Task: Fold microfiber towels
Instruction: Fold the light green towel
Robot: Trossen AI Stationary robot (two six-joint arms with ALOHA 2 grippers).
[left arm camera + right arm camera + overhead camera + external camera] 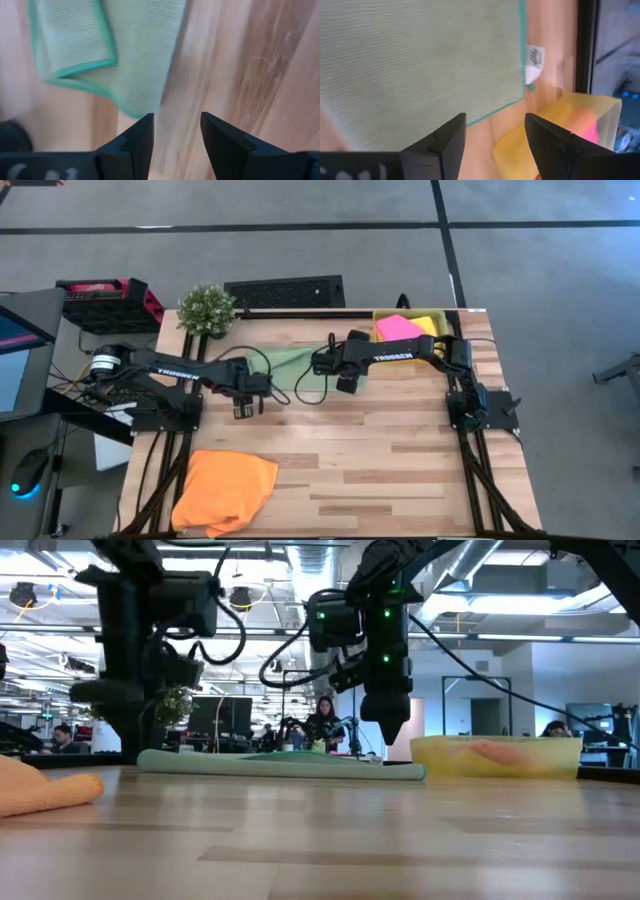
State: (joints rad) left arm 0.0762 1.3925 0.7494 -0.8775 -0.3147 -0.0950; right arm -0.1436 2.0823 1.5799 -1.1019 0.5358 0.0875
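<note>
The pale green towel [290, 365] lies flat on the table between my two grippers; one corner is folded over onto itself [75, 40]. My left gripper [243, 406] is open over bare wood just off the towel's near-left corner [137, 107]. My right gripper [347, 382] is open above the towel's right part [420, 65], near its corner with a white tag [535, 60]. The orange towel [225, 490] lies crumpled at the near left. The pink towel [397, 328] and the yellow towel [432, 326] lie in the yellow tray [380, 317].
The tray stands at the far right, close to my right gripper, and shows in the right wrist view [555, 135]. A small potted plant [207, 308] stands at the far left edge. Bare wood [380, 460] spreads across the near middle and right.
</note>
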